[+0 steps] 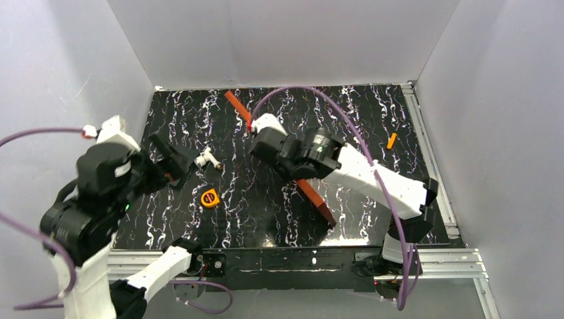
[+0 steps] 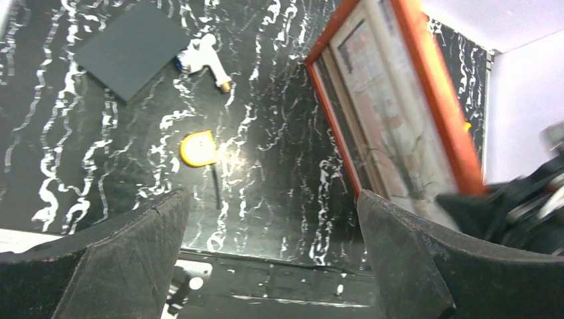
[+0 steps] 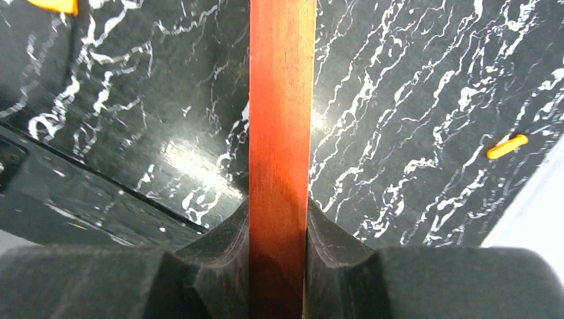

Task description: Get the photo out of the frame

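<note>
The frame [image 1: 314, 193] stands on its long edge, running diagonally across the middle of the table. My right gripper [image 1: 258, 136] is shut on its upper rail. In the right wrist view the red-brown rail [image 3: 282, 100] runs straight up between my pressed fingers [image 3: 226, 232]. In the left wrist view the frame [image 2: 435, 93] shows its face, with the photo [image 2: 399, 126] of a window and plant still inside it. My left gripper [image 1: 174, 158] is open and empty, left of the frame and apart from it; it also shows in the left wrist view [image 2: 273, 206].
A white pipe fitting [image 1: 207, 158] and an orange tape measure [image 1: 210, 197] lie left of the frame. A dark grey square pad [image 2: 130, 50] lies near the fitting. A small orange piece [image 1: 392, 140] lies at the far right. White walls enclose the table.
</note>
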You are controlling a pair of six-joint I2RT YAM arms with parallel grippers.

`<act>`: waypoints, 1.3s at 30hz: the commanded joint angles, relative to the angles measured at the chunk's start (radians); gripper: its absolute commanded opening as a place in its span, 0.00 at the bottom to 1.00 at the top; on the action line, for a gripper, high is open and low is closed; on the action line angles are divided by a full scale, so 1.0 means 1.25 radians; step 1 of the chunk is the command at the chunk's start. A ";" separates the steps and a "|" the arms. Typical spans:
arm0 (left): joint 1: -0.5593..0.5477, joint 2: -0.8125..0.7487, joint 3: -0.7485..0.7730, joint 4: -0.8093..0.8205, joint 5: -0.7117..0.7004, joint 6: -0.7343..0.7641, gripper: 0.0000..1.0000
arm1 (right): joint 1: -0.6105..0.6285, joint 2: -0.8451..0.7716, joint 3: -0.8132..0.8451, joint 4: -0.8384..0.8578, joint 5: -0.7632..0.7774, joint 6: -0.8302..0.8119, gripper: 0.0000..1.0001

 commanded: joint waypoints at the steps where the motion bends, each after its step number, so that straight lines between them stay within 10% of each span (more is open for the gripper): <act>1: 0.003 -0.054 -0.018 -0.095 -0.091 0.064 0.98 | -0.082 -0.052 0.046 0.090 -0.082 -0.026 0.01; 21: 0.003 -0.174 -0.339 -0.117 0.136 -0.079 0.98 | -0.568 -0.276 -0.461 0.549 -0.625 0.101 0.01; 39: 0.003 -0.252 -0.392 -0.177 0.163 -0.124 0.98 | -0.673 -0.153 -0.745 1.033 -0.692 0.313 0.01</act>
